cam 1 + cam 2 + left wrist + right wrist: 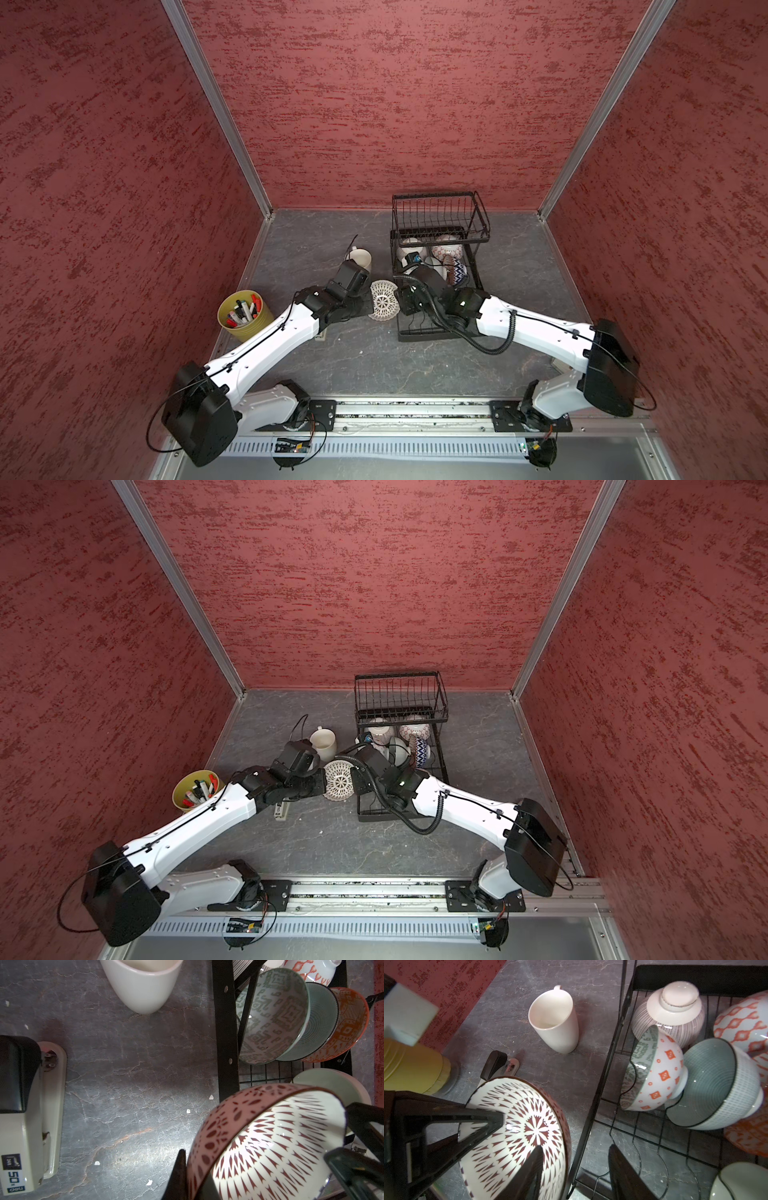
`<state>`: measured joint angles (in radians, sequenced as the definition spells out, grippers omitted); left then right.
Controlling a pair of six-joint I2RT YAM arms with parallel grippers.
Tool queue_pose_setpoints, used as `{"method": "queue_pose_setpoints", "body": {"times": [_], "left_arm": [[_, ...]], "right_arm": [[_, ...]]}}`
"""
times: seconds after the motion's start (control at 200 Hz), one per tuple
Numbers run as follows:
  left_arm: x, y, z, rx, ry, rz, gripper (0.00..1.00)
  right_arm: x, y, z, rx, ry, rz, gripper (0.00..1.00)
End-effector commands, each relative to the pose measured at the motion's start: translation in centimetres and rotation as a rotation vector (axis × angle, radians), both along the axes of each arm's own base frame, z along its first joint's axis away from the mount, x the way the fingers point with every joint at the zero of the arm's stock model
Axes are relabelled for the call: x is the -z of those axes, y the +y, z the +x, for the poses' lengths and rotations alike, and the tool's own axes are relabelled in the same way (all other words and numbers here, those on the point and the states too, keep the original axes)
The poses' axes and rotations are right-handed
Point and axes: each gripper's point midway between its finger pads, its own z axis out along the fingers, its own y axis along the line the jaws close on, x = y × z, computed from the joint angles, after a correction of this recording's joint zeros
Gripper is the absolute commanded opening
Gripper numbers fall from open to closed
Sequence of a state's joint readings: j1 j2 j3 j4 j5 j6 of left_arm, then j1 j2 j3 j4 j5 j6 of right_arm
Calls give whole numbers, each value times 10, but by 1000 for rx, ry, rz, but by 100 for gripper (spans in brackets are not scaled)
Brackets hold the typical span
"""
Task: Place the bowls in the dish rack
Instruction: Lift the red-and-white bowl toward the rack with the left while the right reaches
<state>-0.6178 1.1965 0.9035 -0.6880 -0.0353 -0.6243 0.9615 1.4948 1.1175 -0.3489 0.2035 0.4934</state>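
Left jaws pinch bowl (pixel 270 1147) — stapler (pixel 27 1126) (left wrist) labelled.

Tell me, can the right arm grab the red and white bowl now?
Probably yes. The right gripper has its open jaws either side of the rim of the red and white bowl, nothing blocking. The left gripper holds the opposite rim, clear of it.

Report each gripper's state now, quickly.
Left gripper: shut on the maroon bowl, at its rim.
Right gripper: open, jaws astride that rim, not yet clamped.
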Motion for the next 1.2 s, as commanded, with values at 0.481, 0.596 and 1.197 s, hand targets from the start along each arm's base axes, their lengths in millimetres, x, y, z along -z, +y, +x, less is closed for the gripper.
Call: {"method": "queue_pose_setpoints", "body": {"times": [0.481, 0.596, 1.197], "left_arm": [[-20, -24, 18, 15, -61, -46, 0], [-21, -27, 19, 22, -64, -47, 0], [-21, -44, 19, 41, -67, -110, 9]], "right_arm": [[14, -5, 6, 65, 19, -59, 38], [17, -6, 8, 82, 16, -70, 32], [9, -9, 22, 144, -23, -88, 0]]}}
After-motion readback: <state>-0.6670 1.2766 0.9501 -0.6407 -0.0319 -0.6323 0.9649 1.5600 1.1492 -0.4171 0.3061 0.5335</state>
